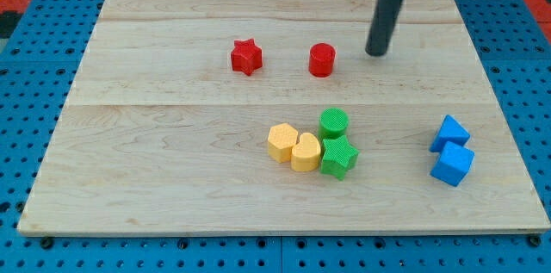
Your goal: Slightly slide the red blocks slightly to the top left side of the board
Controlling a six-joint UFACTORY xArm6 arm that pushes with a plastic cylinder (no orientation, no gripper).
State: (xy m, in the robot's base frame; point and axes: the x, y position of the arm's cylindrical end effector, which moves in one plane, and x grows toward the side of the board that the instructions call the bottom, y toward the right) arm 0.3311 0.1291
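A red star block [246, 56] lies on the wooden board [172, 135] left of centre in the upper half. A red cylinder block [321, 60] stands to its right, apart from it. My tip [376, 52] rests on the board to the right of the red cylinder, a short gap away and not touching it. The dark rod rises from the tip toward the view's top.
A yellow hexagon block [281, 142], a yellow heart block [305, 152], a green cylinder [334, 123] and a green star [338, 157] cluster below centre. Two blue blocks [450, 133] [453, 165] sit at the right. Blue pegboard surrounds the board.
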